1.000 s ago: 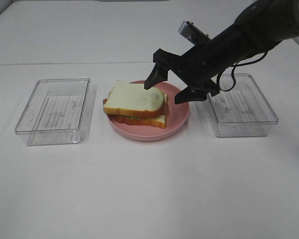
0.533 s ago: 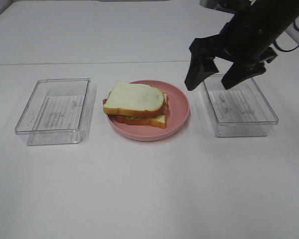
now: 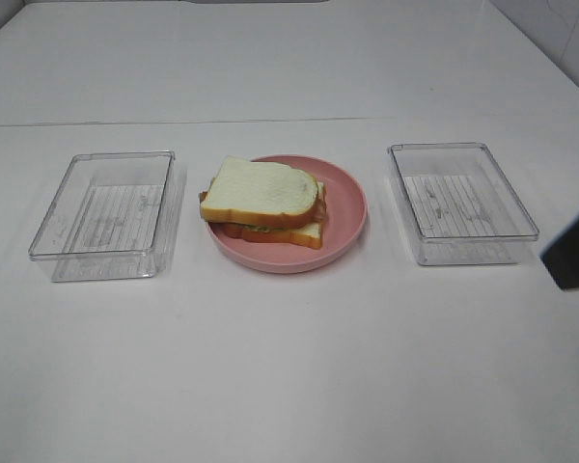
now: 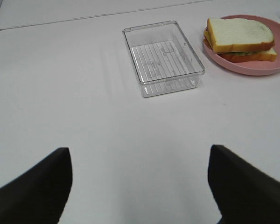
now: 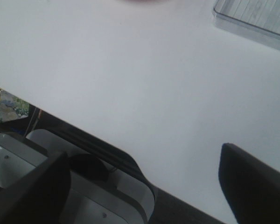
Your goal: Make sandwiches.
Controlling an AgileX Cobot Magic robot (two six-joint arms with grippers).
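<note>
Sandwich [image 3: 264, 203] sits stacked on pink plate [image 3: 348, 217]; both end effectors [image 4: 139, 186] [image 5: 144, 186] spread, empty; judge task done, keep arms well clear

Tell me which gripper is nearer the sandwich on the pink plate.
Hard to call. The right gripper is at the overhead view's right edge, beyond the right clear tray; the left gripper is out of that view, its camera seeing the sandwich beyond the left tray.

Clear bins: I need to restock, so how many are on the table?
2. The left clear bin sits left of the pink plate; the right clear bin sits on its right.
</note>
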